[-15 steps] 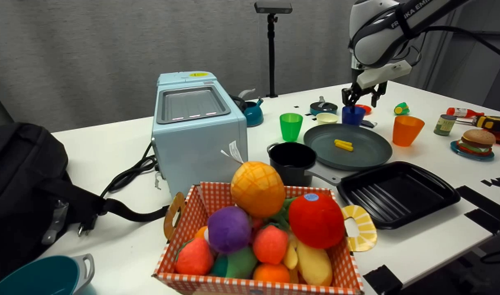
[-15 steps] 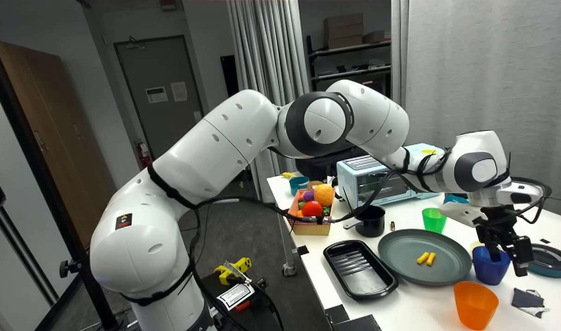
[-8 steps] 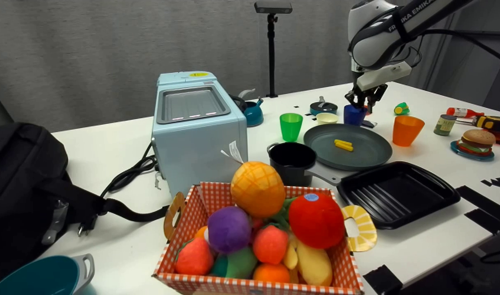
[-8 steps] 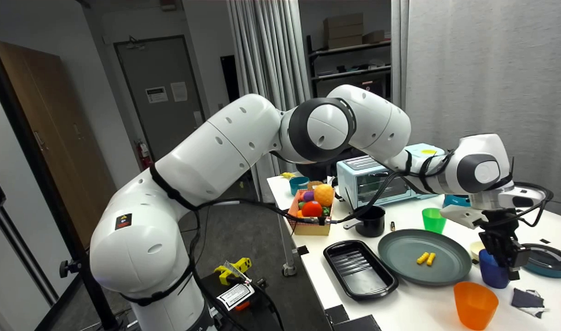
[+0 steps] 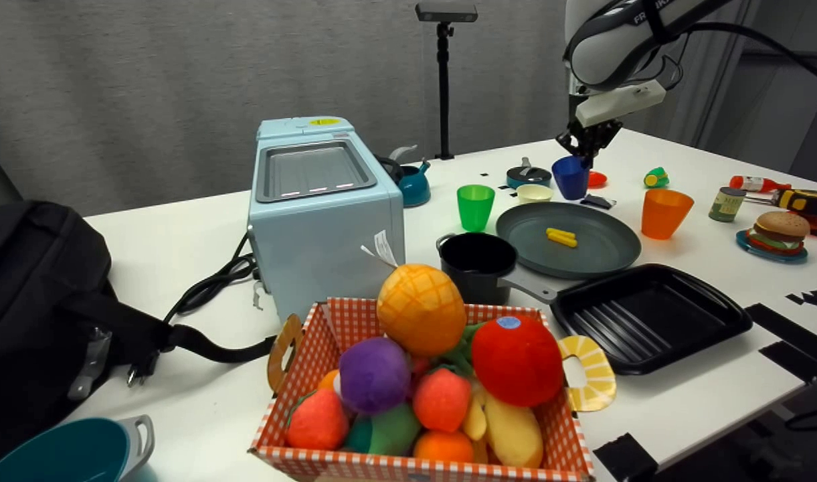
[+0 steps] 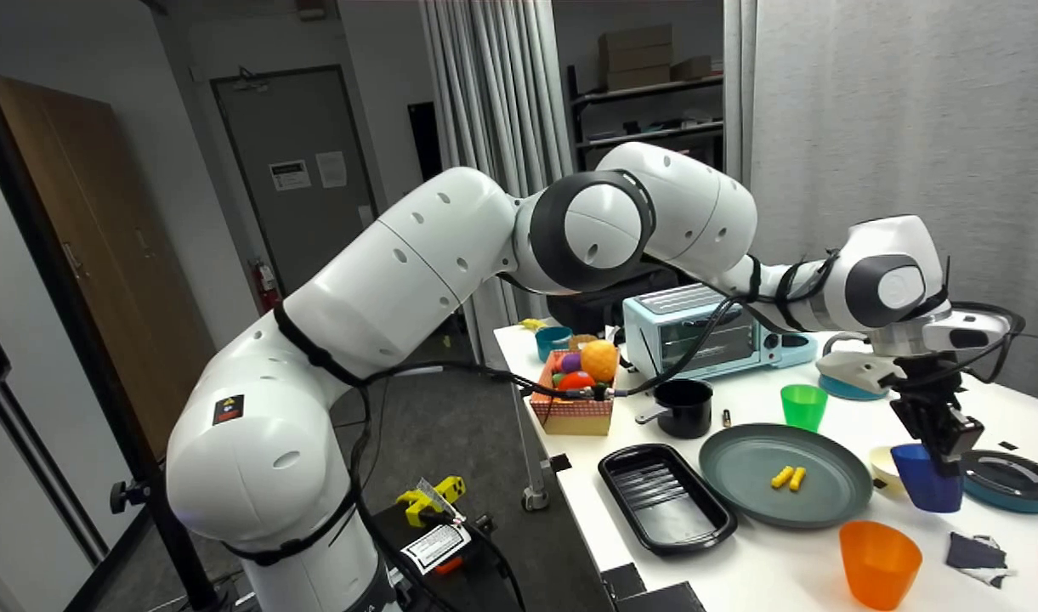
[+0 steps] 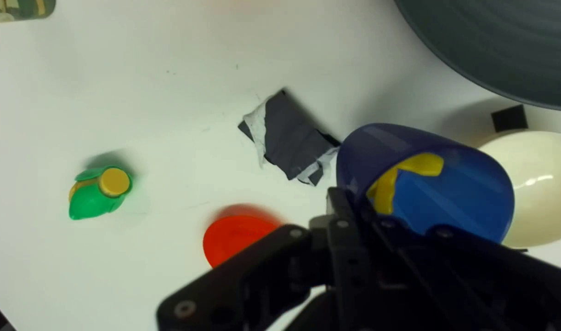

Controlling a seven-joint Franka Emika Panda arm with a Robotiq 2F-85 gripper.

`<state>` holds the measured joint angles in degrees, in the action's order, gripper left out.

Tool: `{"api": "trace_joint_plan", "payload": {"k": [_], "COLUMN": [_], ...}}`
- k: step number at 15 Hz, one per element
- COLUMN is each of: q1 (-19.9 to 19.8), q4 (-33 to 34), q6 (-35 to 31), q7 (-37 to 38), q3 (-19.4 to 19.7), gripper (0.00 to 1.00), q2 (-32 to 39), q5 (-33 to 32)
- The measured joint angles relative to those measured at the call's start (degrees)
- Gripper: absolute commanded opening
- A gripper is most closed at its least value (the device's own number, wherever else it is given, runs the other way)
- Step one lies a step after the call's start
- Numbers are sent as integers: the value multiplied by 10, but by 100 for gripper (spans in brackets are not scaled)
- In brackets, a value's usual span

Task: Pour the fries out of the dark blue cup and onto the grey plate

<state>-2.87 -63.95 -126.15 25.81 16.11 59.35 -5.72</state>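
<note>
Two fries [image 6: 781, 478] lie on the grey plate [image 6: 740, 463], and more sit inside the dark blue cup [image 7: 464, 193]. My pincer [image 7: 356, 209] pinches its wall, holding it tilted beside the plate; I judge pouring remains

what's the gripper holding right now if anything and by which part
The gripper holds the dark blue cup, tilted, pinched by its side wall at the rim.

Grey curtains [image 6: 893, 144] — dark floor [image 6: 459, 429].
</note>
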Motion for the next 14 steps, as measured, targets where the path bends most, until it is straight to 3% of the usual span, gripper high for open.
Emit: {"api": "trace_joint_plan", "payload": {"k": [6,14], "q1": [9,1], "q4": [-68,-272], "q6": [-74,-185], "q7": [-69,-235], "q3": [-47,-100], "gripper": [1,1], "q2": [-86,-246], "q5": [0,1]}}
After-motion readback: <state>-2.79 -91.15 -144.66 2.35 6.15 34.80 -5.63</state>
